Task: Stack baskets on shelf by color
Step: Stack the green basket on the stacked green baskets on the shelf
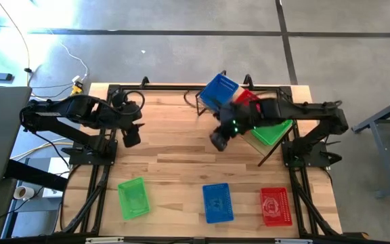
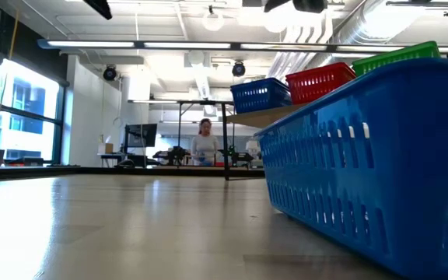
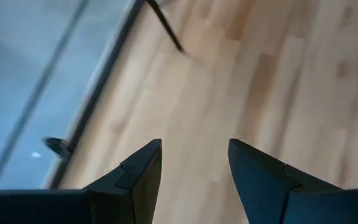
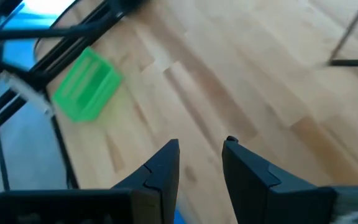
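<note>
The shelf point(image 2: 271, 117) stands at the table's far right and carries blue baskets point(image 1: 219, 90), red baskets point(image 1: 246, 96) and green baskets point(image 1: 273, 131). Three single baskets rest on their bottoms near the near edge: green point(image 1: 133, 197), blue point(image 1: 217, 202) and red point(image 1: 275, 205). My right gripper point(image 1: 219, 141) hangs open above bare wood just left of the shelf and touches nothing. Its wrist view shows the open fingers point(image 4: 201, 144) and the loose green basket point(image 4: 86, 84) farther off. My left gripper point(image 1: 131, 139) moves part open over the table's left part point(image 3: 194, 146).
In the low view the loose blue basket point(image 2: 372, 163) fills the right foreground, with the shelf's stacks behind it. Bare wood lies between the two grippers and the near row. A person point(image 2: 204, 144) stands in the room beyond the table. Cables lie on the floor at the far left point(image 1: 73, 68).
</note>
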Robot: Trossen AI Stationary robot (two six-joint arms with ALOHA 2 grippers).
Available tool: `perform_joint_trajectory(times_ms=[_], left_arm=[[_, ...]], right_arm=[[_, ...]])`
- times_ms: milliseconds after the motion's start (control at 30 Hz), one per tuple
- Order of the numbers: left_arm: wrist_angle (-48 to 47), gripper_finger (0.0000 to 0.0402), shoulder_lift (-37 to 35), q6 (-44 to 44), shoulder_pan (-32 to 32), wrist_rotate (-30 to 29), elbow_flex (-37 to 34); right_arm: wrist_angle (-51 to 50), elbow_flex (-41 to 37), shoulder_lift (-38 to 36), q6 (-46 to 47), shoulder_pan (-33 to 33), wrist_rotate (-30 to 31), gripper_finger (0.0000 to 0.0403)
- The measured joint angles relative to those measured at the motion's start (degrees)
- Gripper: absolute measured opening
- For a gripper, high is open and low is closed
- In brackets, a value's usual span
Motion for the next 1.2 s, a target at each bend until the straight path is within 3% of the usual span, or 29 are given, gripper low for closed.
perform_joint_trajectory(times_ms=[167,533,867,1200], left_arm=[[-0.31,0.0177,-0.09,-3.92,-1.49,3.32,-1.25],[1.07,0.0177,-0.9,-11.36,-11.18,9.53,-14.41],[1.74,0.0177,-0.94,-17.47,-20.34,14.92,-20.67],[9.92,0.0177,-0.87,-18.43,-29.29,19.58,-26.47]], right_arm=[[-0.02,0.0,0.02,2.73,4.58,1.33,0.0108],[-0.17,0.0,0.07,7.68,9.87,4.21,0.0108],[-0.13,0.0,0.09,7.43,10.22,5.68,0.0108],[-0.17,0.0,0.09,7.39,9.48,5.81,0.0108]])
